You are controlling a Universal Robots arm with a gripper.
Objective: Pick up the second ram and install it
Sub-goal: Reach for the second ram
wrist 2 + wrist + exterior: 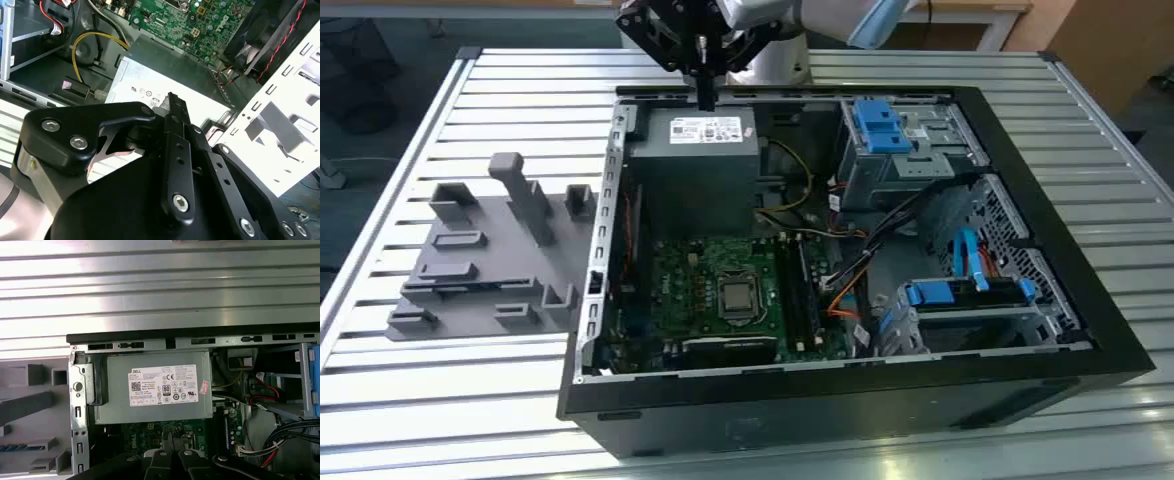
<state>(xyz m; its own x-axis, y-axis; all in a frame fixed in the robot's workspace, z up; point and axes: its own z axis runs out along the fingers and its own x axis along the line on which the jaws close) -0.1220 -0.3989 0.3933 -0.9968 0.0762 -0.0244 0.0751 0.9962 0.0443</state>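
Observation:
My gripper [706, 98] hangs over the back edge of the open computer case [1067, 350], just above the grey power supply [696, 160]. Its black fingers [171, 100] are pressed together with nothing between them. In the first wrist view the gripper [174, 454] sits over the power supply [152, 390] and the green motherboard [150, 432]. A thin strip with bluish marks [22, 446] rests in a slot of the grey holder tray [30, 407]; it may be the second ram, but I cannot tell. The tray [480, 260] lies to the exterior view's left of the case.
The motherboard [720, 300] lies flat in the case, with long black slots [798, 295] beside the processor socket. Drive cages with blue clips [881, 125] and cable bundles [881, 235] fill the exterior view's right. The case stands on a ribbed metal table [454, 400].

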